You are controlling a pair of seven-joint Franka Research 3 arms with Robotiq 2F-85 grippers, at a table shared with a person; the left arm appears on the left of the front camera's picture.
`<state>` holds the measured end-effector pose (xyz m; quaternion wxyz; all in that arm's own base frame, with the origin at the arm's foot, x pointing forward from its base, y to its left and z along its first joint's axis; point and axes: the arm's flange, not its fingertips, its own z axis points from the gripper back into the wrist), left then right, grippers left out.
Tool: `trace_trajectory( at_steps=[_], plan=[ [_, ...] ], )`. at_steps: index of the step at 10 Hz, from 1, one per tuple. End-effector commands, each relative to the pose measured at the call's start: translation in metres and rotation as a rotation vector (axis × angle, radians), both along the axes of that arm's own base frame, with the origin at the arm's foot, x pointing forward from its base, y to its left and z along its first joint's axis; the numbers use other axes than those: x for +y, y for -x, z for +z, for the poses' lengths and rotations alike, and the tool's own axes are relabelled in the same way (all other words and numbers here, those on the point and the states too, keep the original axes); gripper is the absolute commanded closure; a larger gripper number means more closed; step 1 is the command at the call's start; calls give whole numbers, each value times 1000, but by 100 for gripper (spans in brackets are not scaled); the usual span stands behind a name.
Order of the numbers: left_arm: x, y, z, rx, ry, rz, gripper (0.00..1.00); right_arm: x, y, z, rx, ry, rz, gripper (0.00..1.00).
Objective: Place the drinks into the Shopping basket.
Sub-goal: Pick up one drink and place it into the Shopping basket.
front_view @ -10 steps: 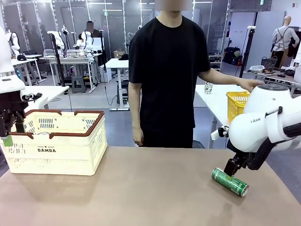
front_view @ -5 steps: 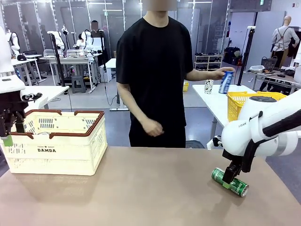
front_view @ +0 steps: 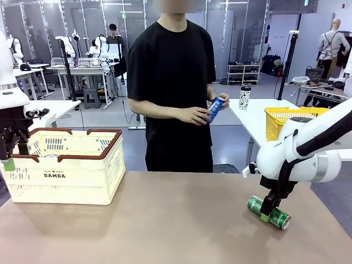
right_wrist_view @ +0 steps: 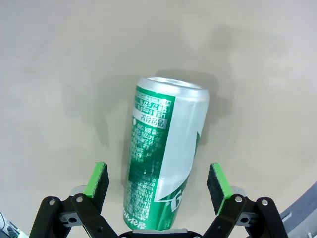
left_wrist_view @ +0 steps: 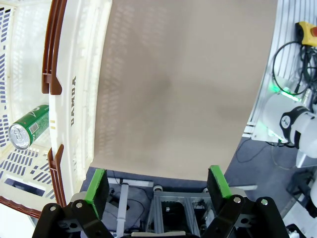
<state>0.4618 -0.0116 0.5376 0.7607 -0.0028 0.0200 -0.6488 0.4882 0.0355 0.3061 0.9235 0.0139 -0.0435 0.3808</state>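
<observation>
A brown table [front_view: 181, 231] stands in a wide workshop room. On its right part a green can [front_view: 281, 220] lies on its side. The right gripper [front_view: 268, 213] is low over it with the fingers spread, one on each side and not pressing it. The Shopping basket [front_view: 66, 176] stands on the left part, and a second green can [left_wrist_view: 30, 126] lies inside it. The left gripper [left_wrist_view: 157, 178] hangs beside the basket, also spread and empty. Across the table a person holds a blue can [front_view: 215, 108] in both hands.
</observation>
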Motion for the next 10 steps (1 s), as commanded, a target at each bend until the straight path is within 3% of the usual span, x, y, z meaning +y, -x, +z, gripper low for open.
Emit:
trace_trajectory(
  at_steps=[1,2,10],
  plan=[
    [-2,1,4,1,-10,18,0,-3,-10,-2,17,-23,25,0],
    [-2,1,4,1,-10,18,0,-4,-12,-4,19,-26,14,0],
    [-2,1,4,1,-10,18,0,0,-12,-7,-20,25,-75,74]
  ],
)
